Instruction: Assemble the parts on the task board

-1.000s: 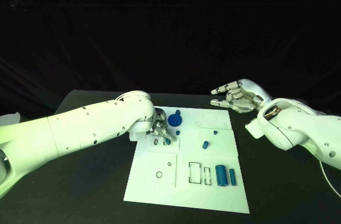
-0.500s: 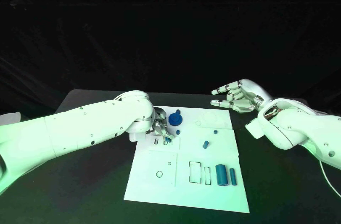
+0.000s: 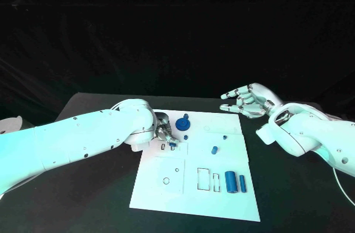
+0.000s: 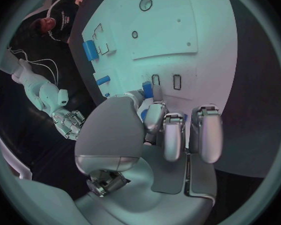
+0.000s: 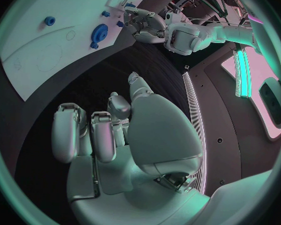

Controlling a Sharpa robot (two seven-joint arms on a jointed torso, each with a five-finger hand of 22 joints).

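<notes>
The white task board (image 3: 196, 192) lies in the middle of the black table. My left hand (image 3: 164, 133) hovers low over its far-left area and pinches a small blue part (image 3: 172, 146) between thumb and a finger, right above two narrow slots (image 4: 177, 82). The left wrist view shows that blue part (image 4: 147, 90) at the fingertips of the left hand (image 4: 159, 130), touching or nearly touching the board. My right hand (image 3: 248, 102) floats beyond the board's far right corner, fingers apart and holding nothing; the same hand (image 5: 115, 130) appears in the right wrist view.
On the board sit a blue gear (image 3: 182, 124), a few small blue pegs (image 3: 214, 151) and two blue cylinders (image 3: 231, 182) near the front right. Rectangular outlines (image 3: 202, 178) and a small round hole (image 3: 165, 181) mark the front part.
My left forearm has swung a little and the hand has shifted slightly over the slots with the blue part. The right hand has not moved.
</notes>
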